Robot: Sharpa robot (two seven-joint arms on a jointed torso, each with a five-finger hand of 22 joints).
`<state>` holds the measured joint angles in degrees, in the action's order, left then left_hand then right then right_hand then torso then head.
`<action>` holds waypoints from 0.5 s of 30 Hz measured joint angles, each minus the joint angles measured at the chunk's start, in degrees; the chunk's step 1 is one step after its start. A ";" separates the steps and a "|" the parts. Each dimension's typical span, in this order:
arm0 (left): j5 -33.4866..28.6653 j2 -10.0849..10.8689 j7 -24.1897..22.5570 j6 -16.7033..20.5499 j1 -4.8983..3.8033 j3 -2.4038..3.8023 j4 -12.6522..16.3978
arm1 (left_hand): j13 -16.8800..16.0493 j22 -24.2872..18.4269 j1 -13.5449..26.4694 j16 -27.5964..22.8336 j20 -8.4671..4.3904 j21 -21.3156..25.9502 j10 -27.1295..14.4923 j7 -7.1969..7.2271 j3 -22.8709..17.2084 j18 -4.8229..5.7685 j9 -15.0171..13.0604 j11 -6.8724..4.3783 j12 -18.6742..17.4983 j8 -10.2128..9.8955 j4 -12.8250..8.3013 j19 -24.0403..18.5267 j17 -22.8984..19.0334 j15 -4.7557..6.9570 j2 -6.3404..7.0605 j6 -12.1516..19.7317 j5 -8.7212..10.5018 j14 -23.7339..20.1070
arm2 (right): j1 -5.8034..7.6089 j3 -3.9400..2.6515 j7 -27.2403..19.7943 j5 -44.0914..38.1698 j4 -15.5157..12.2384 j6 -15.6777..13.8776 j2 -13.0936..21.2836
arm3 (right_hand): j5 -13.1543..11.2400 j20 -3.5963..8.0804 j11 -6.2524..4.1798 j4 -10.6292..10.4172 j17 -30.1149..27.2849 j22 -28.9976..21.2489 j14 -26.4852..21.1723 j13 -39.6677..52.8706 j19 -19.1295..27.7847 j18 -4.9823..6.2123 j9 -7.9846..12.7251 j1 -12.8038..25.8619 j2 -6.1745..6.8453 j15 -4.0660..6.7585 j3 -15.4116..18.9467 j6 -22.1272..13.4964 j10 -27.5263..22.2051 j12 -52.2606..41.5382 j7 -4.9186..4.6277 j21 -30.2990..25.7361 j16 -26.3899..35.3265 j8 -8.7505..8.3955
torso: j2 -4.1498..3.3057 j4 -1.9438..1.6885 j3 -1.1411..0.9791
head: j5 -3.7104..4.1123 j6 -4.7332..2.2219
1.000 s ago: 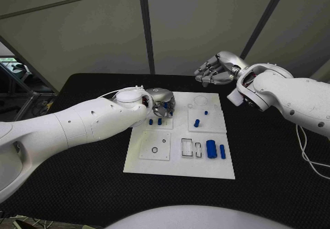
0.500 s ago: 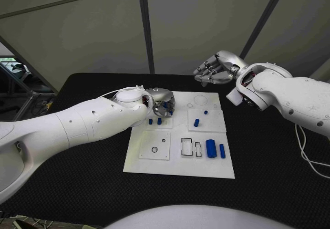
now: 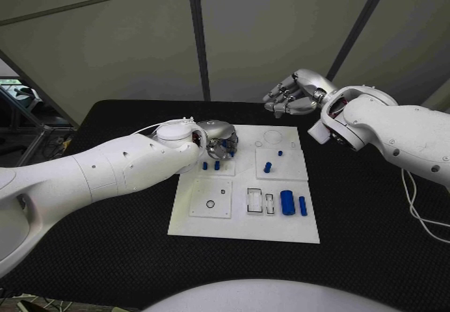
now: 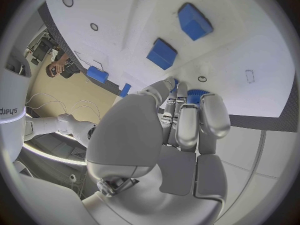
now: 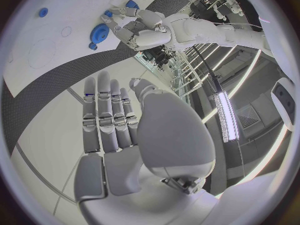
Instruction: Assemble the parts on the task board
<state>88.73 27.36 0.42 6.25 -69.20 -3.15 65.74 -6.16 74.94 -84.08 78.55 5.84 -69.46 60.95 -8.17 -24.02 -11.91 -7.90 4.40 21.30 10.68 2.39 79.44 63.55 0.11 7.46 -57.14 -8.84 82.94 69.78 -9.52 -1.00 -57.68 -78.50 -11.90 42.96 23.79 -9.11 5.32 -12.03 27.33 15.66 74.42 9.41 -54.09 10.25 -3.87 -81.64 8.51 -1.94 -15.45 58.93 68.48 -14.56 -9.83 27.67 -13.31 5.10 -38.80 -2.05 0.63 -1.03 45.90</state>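
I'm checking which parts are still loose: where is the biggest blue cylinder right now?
In the head view the big blue cylinder lies at the task board's near right corner, between a thinner blue pin and the rectangular slots.

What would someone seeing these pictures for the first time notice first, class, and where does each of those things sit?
The eye goes first to the white task board in the middle of the black table, dotted with small blue parts. Next comes the left hand, low over the board's far left corner, its fingers curled round a blue toothed part. The right hand hangs raised beyond the board's far edge, holding nothing.
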 measured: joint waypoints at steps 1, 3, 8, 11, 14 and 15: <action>-0.06 0.30 -0.04 0.13 0.07 0.00 0.30 | 0.07 0.00 0.00 0.02 0.00 0.00 0.00 0.07 -0.30 0.00 0.06 0.00 -0.28 -0.10 -0.12 0.00 0.00 0.00 0.00 -0.07 0.00 0.00 | 0.00 0.00 0.00 0.00 0.01 0.00 0.00 | 0.00 0.00 0.00 0.00 0.00 0.00 0.00 0.00 0.00 0.00 0.00 0.00 0.00 0.00 0.00 0.00 0.00 0.00 0.00 0.00 0.00 0.00 | 0.02 -0.01 0.01 | 0.03 -0.02; -0.15 0.76 -0.09 0.35 0.12 -0.01 0.73 | 0.17 0.00 0.00 0.23 0.00 0.00 0.11 0.06 -0.73 0.00 0.13 0.11 -0.59 -0.43 -0.42 0.00 0.00 0.00 0.00 -0.35 0.00 0.00 | 0.00 0.00 -0.01 0.00 0.02 0.01 0.00 | 0.00 0.00 0.00 0.00 0.00 0.00 0.00 0.00 0.00 0.00 0.00 0.00 0.00 0.00 0.00 0.00 0.00 0.00 0.00 0.00 0.00 0.00 | 0.03 -0.05 0.02 | 0.04 -0.08; -0.43 1.99 -0.15 0.97 0.22 1.02 1.96 | 0.36 0.00 0.53 0.23 0.11 -0.05 0.41 0.00 -1.33 0.01 0.27 0.00 -1.48 -0.88 -0.65 0.11 0.00 -0.21 0.53 -0.41 0.00 0.21 | 0.00 0.00 -0.03 0.00 0.09 0.03 0.00 | 0.00 0.00 0.00 0.00 -0.01 0.00 0.00 0.00 0.00 0.00 -0.03 0.00 0.00 0.00 0.00 0.00 0.00 0.00 0.00 0.00 0.00 0.00 | 0.06 -0.12 0.02 | 0.05 -0.26; -0.57 2.69 -0.18 1.45 0.22 2.16 2.82 | 0.39 -0.01 0.53 0.23 0.21 -0.34 0.61 -0.21 -1.61 0.02 0.33 0.20 -1.60 -0.89 -0.65 0.20 0.14 -0.21 0.53 -0.61 0.00 0.21 | 0.00 0.00 -0.04 0.00 0.18 0.04 0.00 | 0.00 0.00 0.00 0.00 -0.01 0.01 0.00 0.00 0.00 0.00 -0.05 0.00 0.00 0.00 0.00 0.00 0.00 0.00 0.00 0.00 0.00 0.00 | 0.07 -0.13 0.02 | -0.04 -0.40; -0.73 3.53 -0.20 1.93 0.30 3.57 3.84 | 0.47 -0.01 0.53 0.47 0.21 -0.34 0.61 -0.21 -1.76 0.02 0.33 0.20 -2.06 -0.90 -0.81 0.20 0.14 -0.21 0.53 -0.61 0.00 0.21 | 0.00 0.00 -0.05 0.00 0.24 0.06 0.00 | 0.00 0.00 0.00 0.00 -0.01 0.01 0.00 0.00 0.00 0.00 -0.05 0.00 0.00 0.00 0.00 0.00 0.00 0.00 0.00 0.00 0.00 0.00 | 0.07 -0.13 0.02 | -0.21 -0.53; -0.79 3.80 -0.20 2.06 0.39 3.97 4.17 | 0.47 -0.01 0.53 0.47 0.21 -0.34 0.61 -0.21 -1.77 0.02 0.33 0.20 -2.07 -0.90 -0.81 0.20 0.14 -0.21 0.53 -0.61 0.00 0.21 | 0.00 0.00 -0.06 0.00 0.25 0.06 0.00 | 0.00 0.00 0.00 0.00 -0.01 0.01 0.00 0.00 0.00 0.00 -0.05 0.00 0.00 0.00 0.00 0.00 0.00 0.00 0.00 0.00 0.00 0.00 | 0.07 -0.13 0.02 | -0.25 -0.55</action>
<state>87.94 31.16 0.22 8.31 -68.81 0.82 69.91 -5.69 74.93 -83.55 79.02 6.05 -69.80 61.57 -8.38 -25.78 -11.89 -7.57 4.60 19.24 9.78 1.58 79.64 63.69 -0.10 7.99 -57.75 -8.84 83.14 69.78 -9.52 -1.06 -57.68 -78.25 -11.84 42.96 23.79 -9.11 5.32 -12.03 27.32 15.66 74.42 9.41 -54.09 10.25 -3.92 -81.64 8.51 -1.94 -15.45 58.93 68.48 -14.56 -9.83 27.67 -13.31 5.10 -38.73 -2.19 0.65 -1.28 45.35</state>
